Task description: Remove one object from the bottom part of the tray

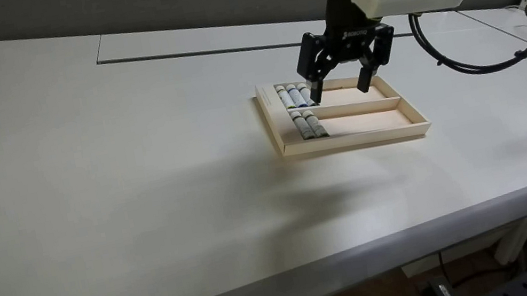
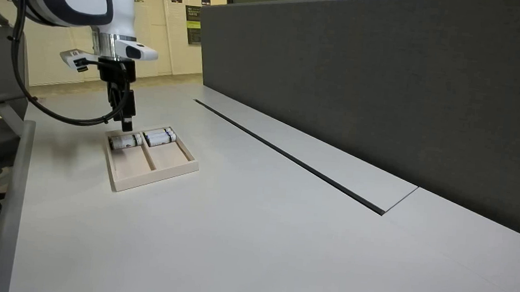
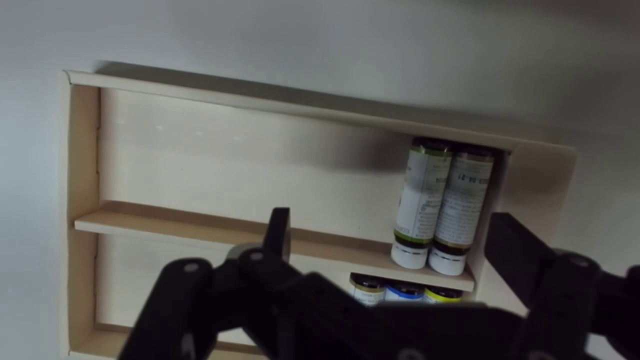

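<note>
Altogether, the tray (image 1: 357, 140) holds five vials (image 3: 422, 195), a bar (image 1: 362, 107) parting two from three.

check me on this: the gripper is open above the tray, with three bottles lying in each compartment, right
Not quite: the wrist view shows only two bottles in one compartment, not three. The other compartment does hold three bottles, and the gripper is indeed open above the tray.
</note>
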`<control>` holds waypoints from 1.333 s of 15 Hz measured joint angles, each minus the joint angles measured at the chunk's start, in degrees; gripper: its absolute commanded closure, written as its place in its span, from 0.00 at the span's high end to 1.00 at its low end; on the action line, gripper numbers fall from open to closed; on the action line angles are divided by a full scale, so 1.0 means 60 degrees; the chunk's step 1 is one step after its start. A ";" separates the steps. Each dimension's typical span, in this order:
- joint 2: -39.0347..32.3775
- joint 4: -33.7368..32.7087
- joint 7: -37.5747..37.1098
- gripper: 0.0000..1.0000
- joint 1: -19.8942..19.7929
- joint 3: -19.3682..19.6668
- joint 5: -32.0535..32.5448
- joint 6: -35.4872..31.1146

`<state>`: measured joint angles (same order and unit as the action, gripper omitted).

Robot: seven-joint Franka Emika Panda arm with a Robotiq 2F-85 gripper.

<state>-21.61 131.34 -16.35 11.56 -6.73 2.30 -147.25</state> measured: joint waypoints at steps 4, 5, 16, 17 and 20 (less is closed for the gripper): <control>-0.0349 0.0006 0.0036 1.00 -0.0001 0.0040 -0.0015 -0.0463; -0.0469 0.0006 0.0078 1.00 -0.0001 0.0066 -0.0015 -0.0587; -0.1333 -0.0015 0.0398 1.00 -0.0009 0.0134 -0.0243 -0.1696; -0.1372 -0.0017 0.0437 1.00 -0.0009 0.0137 -0.0264 -0.1742; -0.1431 -0.0022 0.0513 1.00 -0.0009 0.0153 -0.0372 -0.1739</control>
<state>-30.19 131.21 -13.27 11.50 -5.81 0.06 -157.68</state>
